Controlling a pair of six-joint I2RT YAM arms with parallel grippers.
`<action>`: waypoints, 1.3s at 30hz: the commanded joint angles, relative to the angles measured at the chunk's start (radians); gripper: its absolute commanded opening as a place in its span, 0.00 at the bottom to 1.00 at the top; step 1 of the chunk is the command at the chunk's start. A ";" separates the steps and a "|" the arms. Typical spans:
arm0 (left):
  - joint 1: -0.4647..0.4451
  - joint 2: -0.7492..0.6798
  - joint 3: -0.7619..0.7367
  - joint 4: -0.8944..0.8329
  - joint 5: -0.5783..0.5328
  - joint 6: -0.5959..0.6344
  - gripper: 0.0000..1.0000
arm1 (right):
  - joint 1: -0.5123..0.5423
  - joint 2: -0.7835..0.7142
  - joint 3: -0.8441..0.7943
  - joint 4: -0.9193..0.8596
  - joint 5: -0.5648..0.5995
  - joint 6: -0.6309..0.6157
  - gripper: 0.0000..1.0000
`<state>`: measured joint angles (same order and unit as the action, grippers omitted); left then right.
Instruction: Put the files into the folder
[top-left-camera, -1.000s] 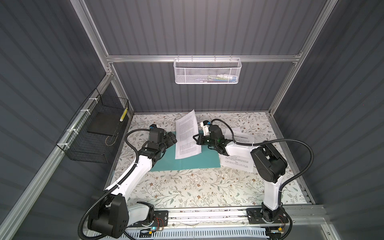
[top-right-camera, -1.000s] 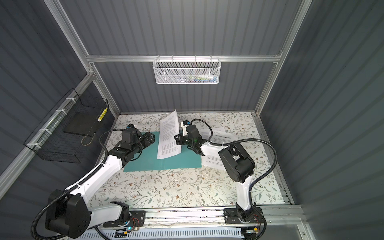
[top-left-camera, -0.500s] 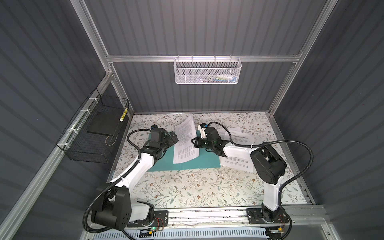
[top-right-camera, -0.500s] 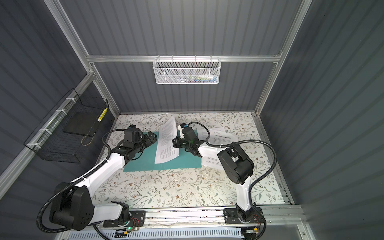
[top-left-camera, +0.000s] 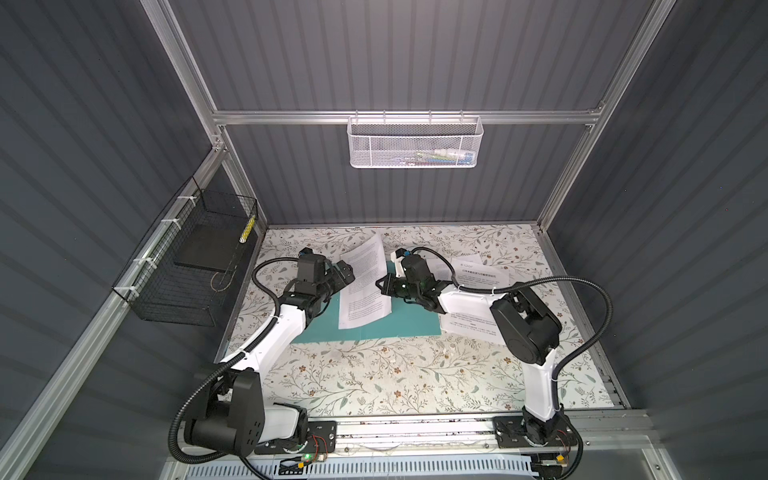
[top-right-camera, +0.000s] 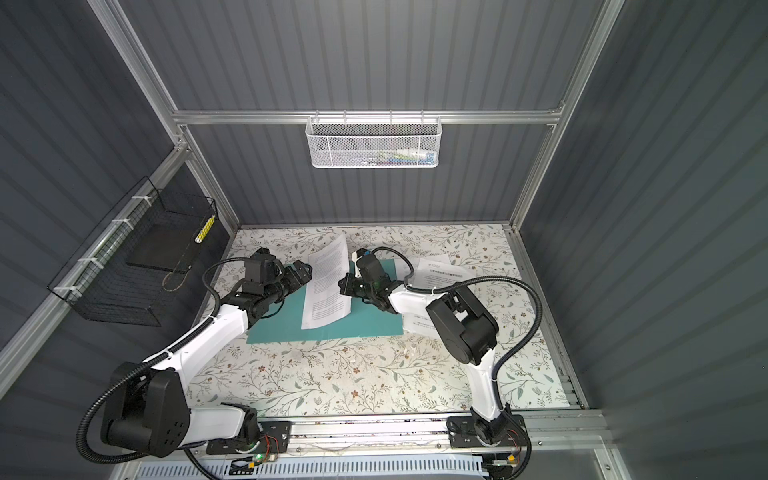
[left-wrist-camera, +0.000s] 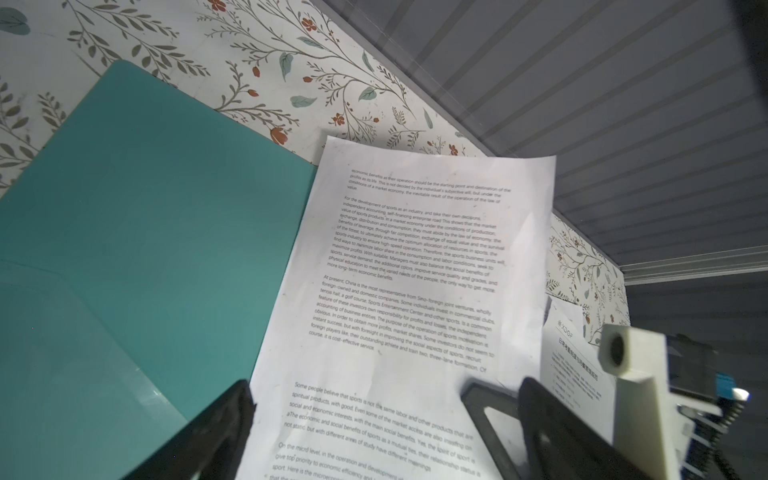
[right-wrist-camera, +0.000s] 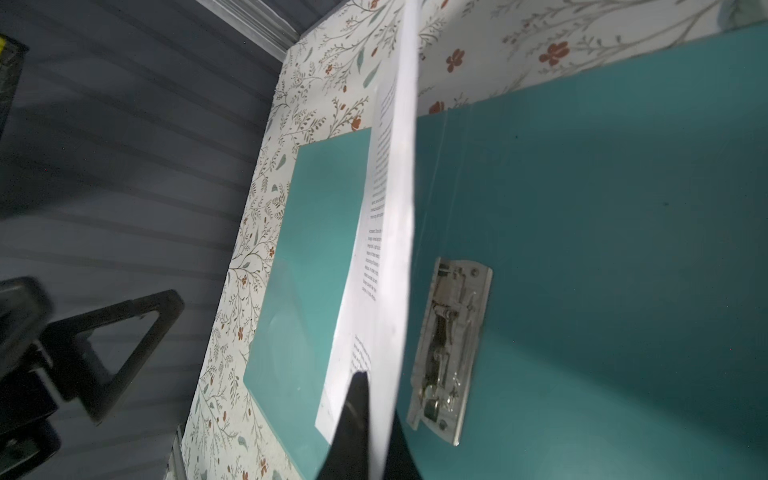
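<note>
Placing step, I judge; my right claw (top-left-camera: 381, 285) clamped on edge of printed sheet (top-left-camera: 363, 291), sheet tilted over open folder (top-left-camera: 399, 328) on desk (top-left-camera: 374, 374); left claw (top-left-camera: 345, 275) spread wide, empty, beside sheet; next: lay sheet flat by clip (right-wrist-camera: 449, 349), let go (more files (top-left-camera: 478, 270) lie right of folder).

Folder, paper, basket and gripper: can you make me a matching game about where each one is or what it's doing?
Things:
1. teal folder
2. printed sheet
3. white mesh basket
4. left gripper

Places or states:
A. hangs from the rail at the back
B. pinched in the right gripper
C. open wide
D. lies open on the table

Pairs: 1-D, 2-B, 3-A, 4-C
</note>
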<state>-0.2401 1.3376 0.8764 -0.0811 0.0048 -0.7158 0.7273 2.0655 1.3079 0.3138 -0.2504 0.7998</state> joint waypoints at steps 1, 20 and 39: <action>0.009 -0.002 -0.019 0.005 0.020 -0.008 1.00 | 0.009 0.037 0.046 0.001 0.002 0.044 0.00; 0.028 -0.018 -0.081 0.030 0.036 -0.021 0.99 | 0.055 0.174 0.198 -0.062 -0.007 0.079 0.00; 0.042 0.004 -0.097 0.032 0.055 -0.020 0.99 | 0.101 0.268 0.336 -0.177 0.049 0.186 0.00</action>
<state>-0.2073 1.3373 0.7933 -0.0547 0.0395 -0.7303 0.8177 2.2948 1.6131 0.1688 -0.2188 0.9611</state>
